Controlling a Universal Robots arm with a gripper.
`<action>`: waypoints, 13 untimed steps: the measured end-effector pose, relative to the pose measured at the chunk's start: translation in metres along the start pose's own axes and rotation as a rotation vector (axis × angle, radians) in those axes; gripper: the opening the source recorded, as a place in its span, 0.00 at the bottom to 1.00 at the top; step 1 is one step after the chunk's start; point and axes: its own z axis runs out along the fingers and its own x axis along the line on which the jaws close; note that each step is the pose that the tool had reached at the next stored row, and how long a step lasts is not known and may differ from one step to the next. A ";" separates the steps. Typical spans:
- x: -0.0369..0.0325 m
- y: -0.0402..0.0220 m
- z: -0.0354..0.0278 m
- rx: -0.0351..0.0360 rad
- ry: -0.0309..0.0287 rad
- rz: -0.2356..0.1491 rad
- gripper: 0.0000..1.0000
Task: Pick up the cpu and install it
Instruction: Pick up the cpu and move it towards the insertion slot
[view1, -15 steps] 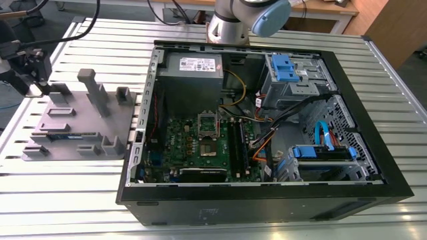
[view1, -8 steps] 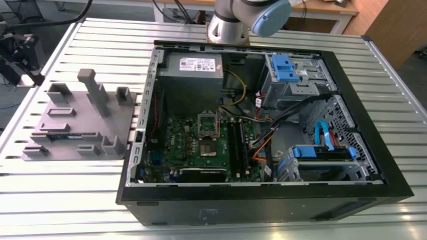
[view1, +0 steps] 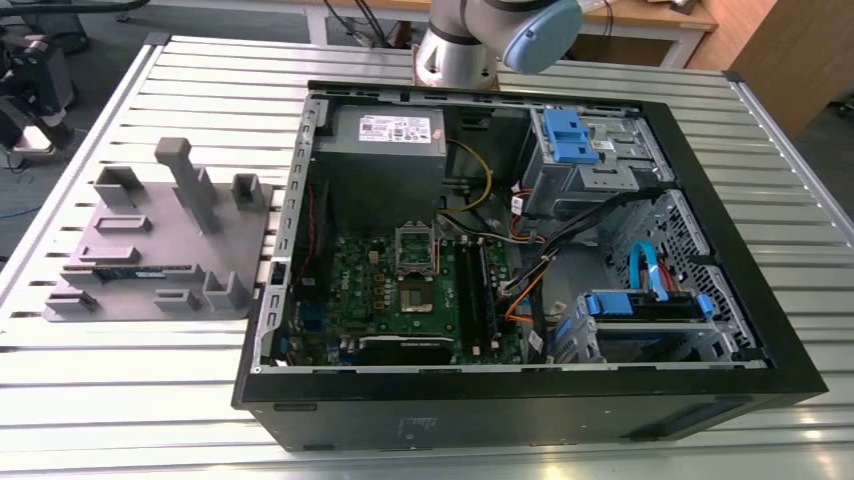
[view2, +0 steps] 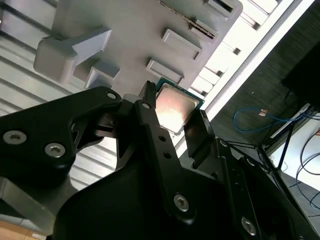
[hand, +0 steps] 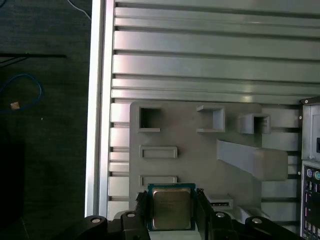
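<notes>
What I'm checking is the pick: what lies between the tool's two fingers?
The cpu, silver top showing, sits between them: the tool has its fingers closed against two opposite edges of it, as both wrist views show.

Blk gripper (view2: 172, 111), silver screws (view2: 180, 201), grey arm (view1: 454, 52).

Gripper (hand: 171, 207), clamped on cpu (hand: 171, 212), hangs above grey fixture plate (view1: 154, 228); upright blocks (view1: 183, 172) rise around. Open case (view1: 534, 405), exterior view's right: socket (view1: 416, 268) unobstructed from above, cables (view1: 534, 250) and drive cage (view1: 594, 150) crowd its right.
</notes>
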 end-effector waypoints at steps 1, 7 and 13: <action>-0.0002 0.0001 -0.0032 0.0000 0.0000 0.000 0.47; -0.0010 0.0005 -0.0198 0.0000 0.0000 0.000 0.47; -0.0012 0.0006 -0.0252 -0.0001 -0.0002 0.000 0.47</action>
